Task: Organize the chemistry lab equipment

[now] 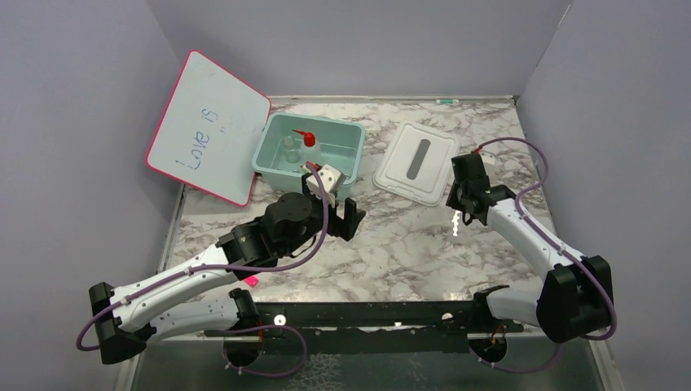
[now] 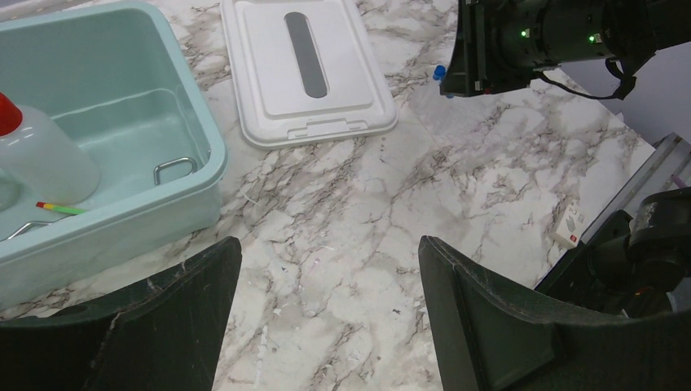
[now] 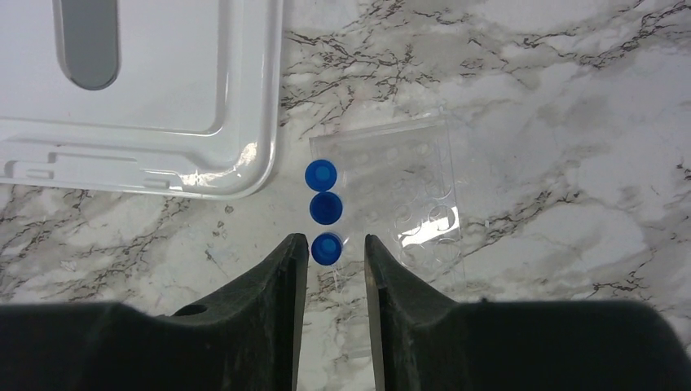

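Observation:
A teal bin (image 1: 346, 134) at the back holds the clear squeeze bottle with a red nozzle (image 1: 308, 140). In the left wrist view the bin (image 2: 204, 155) also holds the bottle (image 2: 41, 159), the thin red-handled tool (image 2: 61, 208) and the metal tongs (image 2: 175, 169). My left gripper (image 1: 330, 205) is open and empty over bare table just in front of the bin (image 2: 326, 269). Three blue-capped vials (image 3: 323, 204) stand in a clear rack (image 3: 407, 195) beside the white lid. My right gripper (image 3: 332, 243) is open, its fingertips on either side of the nearest vial (image 3: 326, 248), not touching it.
A white bin lid (image 1: 414, 160) lies flat right of the bin, close to the rack (image 1: 458, 224). A pink-edged whiteboard (image 1: 208, 126) leans at the back left. A pink marker (image 1: 251, 281) lies under my left arm. Walls close in on three sides.

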You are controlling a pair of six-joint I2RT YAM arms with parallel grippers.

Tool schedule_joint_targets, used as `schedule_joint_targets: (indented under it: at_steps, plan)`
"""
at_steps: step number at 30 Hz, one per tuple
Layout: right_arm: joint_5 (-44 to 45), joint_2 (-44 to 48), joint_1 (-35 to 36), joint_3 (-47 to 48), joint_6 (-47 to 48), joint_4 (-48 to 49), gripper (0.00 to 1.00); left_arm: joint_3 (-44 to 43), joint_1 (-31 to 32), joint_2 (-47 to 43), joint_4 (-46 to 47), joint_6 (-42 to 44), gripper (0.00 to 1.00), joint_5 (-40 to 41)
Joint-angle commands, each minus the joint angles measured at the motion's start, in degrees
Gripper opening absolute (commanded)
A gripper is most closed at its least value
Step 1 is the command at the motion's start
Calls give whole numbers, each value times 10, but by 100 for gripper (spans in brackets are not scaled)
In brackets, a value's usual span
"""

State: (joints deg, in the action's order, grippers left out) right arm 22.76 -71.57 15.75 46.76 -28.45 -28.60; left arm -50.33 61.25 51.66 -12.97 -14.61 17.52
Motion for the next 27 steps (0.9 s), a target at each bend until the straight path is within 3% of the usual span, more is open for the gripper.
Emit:
schedule_joint_targets:
  at_steps: [1,6,19,27]
  plan:
    - [-4,30,-2,11,1,-15,37,1,0,-4,3,-6,83,13]
    - [-7,48,-2,25,2,-26,42,1,0,-4,3,-6,83,13]
    - [-125,33,-2,46,53,-1,42,2,0,-5,4,-10,83,15]
    - [-67,-9,-3,46,22,-23,42,1,0,0,4,-8,83,18]
